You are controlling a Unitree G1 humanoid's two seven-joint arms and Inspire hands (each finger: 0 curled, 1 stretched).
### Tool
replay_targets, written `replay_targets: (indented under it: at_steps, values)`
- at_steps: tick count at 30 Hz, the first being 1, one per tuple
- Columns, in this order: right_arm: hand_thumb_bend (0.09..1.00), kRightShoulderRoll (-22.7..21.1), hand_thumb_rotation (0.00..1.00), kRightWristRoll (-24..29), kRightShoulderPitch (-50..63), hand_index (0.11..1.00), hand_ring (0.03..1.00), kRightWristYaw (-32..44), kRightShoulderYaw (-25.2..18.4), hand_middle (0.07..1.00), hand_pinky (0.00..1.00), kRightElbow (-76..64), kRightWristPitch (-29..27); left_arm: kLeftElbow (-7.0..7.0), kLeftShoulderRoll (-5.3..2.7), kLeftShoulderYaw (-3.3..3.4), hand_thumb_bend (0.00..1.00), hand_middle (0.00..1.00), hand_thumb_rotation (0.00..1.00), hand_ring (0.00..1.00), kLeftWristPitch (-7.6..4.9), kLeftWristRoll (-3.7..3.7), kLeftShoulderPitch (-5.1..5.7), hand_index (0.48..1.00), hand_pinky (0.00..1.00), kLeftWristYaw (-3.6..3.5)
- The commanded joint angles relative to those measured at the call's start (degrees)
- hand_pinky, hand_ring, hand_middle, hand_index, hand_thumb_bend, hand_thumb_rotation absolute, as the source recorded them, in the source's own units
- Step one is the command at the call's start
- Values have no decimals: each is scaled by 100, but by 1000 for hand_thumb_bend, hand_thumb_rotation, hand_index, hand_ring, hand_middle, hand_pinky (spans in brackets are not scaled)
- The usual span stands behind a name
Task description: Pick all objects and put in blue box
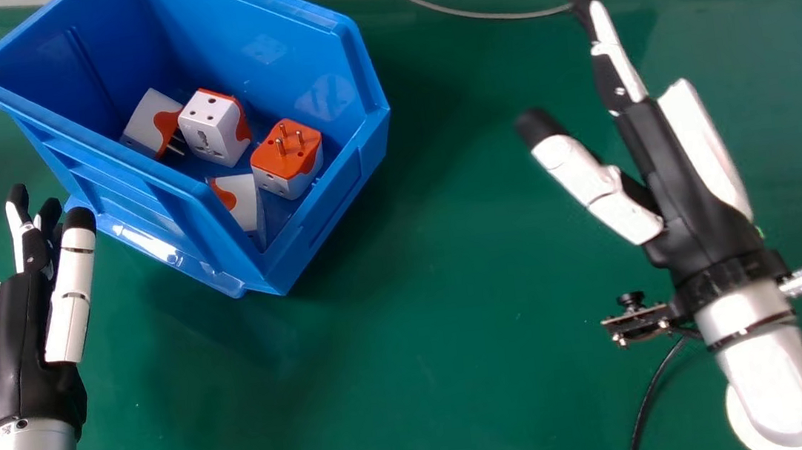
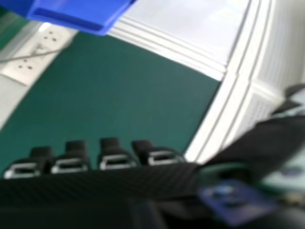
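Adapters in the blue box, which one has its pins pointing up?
The rightmost adapter, its orange pin face upward; the other three adapters have white sides up.

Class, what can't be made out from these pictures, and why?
Head view: lower part of the nearest adapter, hidden by the blue box's wall.
Head view: the blue box's far corner, cut off by the top edge.
Right hand view: most of the blue box, cut off by the edge.
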Motion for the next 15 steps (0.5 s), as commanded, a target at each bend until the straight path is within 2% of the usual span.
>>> replay_targets:
  at_steps: [1, 6, 9, 11, 13, 14, 15]
  values:
    - [366, 105, 992, 304, 171, 1000, 1000, 123, -164, 1000, 1000, -110, 9, 27, 7, 64, 437, 1000, 906, 1000, -175, -65, -33, 1000, 1000, 4]
    - [372, 255, 996, 805, 374, 1000, 1000, 478, -320, 1000, 1000, -251, 339, 114, 32, 57, 410, 1000, 907, 1000, -240, -68, -9, 1000, 1000, -1]
    - [374, 258, 999, 1091, 482, 1000, 1000, 732, -422, 1000, 1000, -351, 513, 76, 59, 46, 372, 1000, 910, 1000, -276, -15, 57, 1000, 1000, 9]
    - [374, 216, 999, 1186, 549, 1000, 1000, 870, -492, 1000, 1000, -386, 545, 146, 70, 50, 355, 1000, 912, 1000, -353, -6, 73, 1000, 1000, -5]
    - [374, 172, 1000, 1183, 623, 1000, 1000, 961, -550, 1000, 1000, -364, 475, 365, 97, 79, 351, 1000, 922, 1000, -490, -67, 23, 1000, 1000, -78]
    - [373, 166, 1000, 1158, 668, 1000, 1000, 981, -566, 1000, 1000, -348, 424, 444, 107, 94, 347, 1000, 925, 1000, -526, -101, 9, 1000, 1000, -112]
    - [373, 168, 1000, 1141, 717, 1000, 1000, 996, -584, 1000, 1000, -322, 365, 504, 108, 110, 344, 1000, 922, 1000, -510, -156, -14, 1000, 1000, -143]
